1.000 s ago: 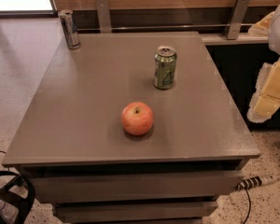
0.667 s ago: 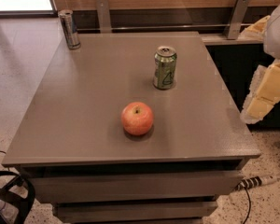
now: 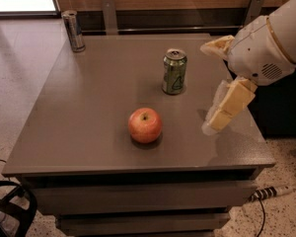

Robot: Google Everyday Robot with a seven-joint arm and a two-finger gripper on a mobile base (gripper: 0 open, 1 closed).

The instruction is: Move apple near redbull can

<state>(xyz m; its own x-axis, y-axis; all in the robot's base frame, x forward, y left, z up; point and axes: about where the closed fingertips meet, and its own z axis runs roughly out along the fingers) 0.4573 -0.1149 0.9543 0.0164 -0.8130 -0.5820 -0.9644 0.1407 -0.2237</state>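
The red-orange apple (image 3: 145,125) sits on the grey table (image 3: 89,112), a little in front of its middle. The redbull can (image 3: 73,31), slim and silver with dark blue, stands upright at the table's far left corner. My gripper (image 3: 207,87) hangs over the table's right side, to the right of the apple and apart from it. It is open and empty, with one tan finger (image 3: 216,45) high up and the other (image 3: 227,105) lower, but still well above the tabletop.
A shorter green can (image 3: 174,71) stands upright behind and to the right of the apple, just left of the gripper. A wooden wall with metal brackets runs behind the table. A cable (image 3: 271,193) lies on the floor at the right.
The arm and gripper have moved left from the right edge of view to over the table's right side. The apple and both cans have not moved.
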